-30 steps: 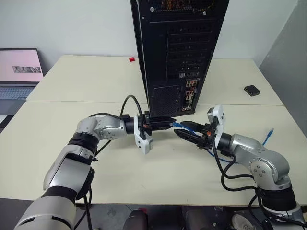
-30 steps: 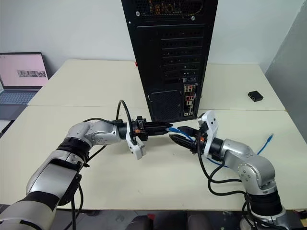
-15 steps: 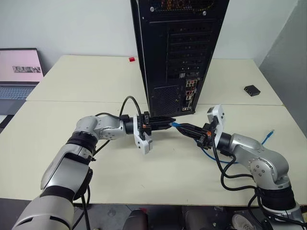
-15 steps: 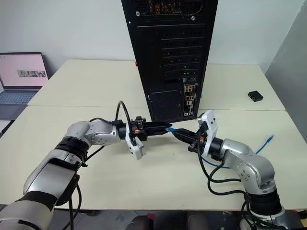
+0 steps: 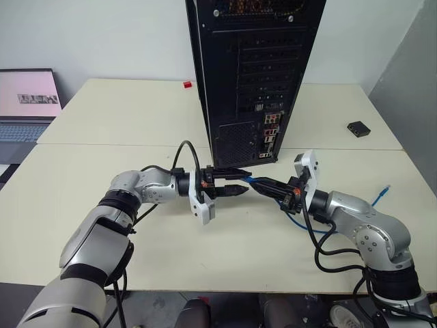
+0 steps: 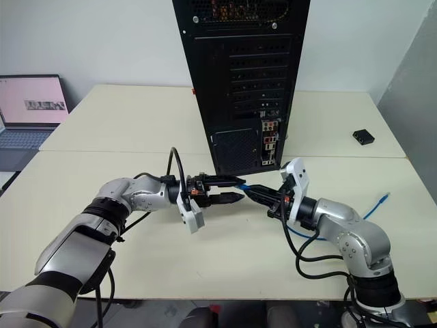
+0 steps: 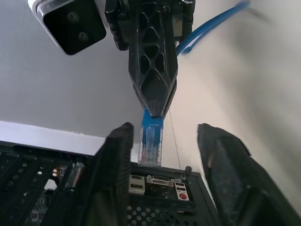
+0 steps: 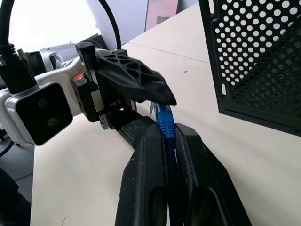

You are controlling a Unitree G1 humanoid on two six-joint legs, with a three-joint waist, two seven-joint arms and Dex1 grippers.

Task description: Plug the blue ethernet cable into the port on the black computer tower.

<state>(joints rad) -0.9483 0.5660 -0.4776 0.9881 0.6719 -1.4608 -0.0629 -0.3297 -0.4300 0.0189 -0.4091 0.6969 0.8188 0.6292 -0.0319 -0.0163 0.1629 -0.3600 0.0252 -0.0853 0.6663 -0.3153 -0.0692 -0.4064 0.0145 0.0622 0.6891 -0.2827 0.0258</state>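
Right gripper (image 6: 254, 195): closed on the blue ethernet cable (image 6: 261, 190) just behind its plug, both black fingers pressed against the cord, pointing level toward the other arm.
Left gripper (image 6: 237, 190): fingers spread apart, one above and one below the plug, neither visibly touching it; it faces the right gripper head-on.
Plug (image 7: 151, 139): clear-blue, sticking out past the right gripper's fingertips, sitting in the gap between the left gripper's two fingers (image 7: 111, 179).
Blue ethernet cable, the rest: it runs back along the right arm, loops onto the table (image 5: 89, 171) beneath the forearm, and its far end (image 5: 386, 186) lies loose on the tabletop out to the right.
Black computer tower (image 5: 256, 75): upright on the table, rear panel facing us, just behind the two grippers.
Port (image 5: 271, 137): in the small connector cluster low on the rear panel, beside the vent grille (image 5: 235, 144); nothing is plugged into it, and the plug sits below and in front of it.
Also around: an open laptop (image 5: 26, 102) at the far left, a small black box (image 5: 358, 128) on the right, a small red item (image 5: 187, 85) beside the tower.
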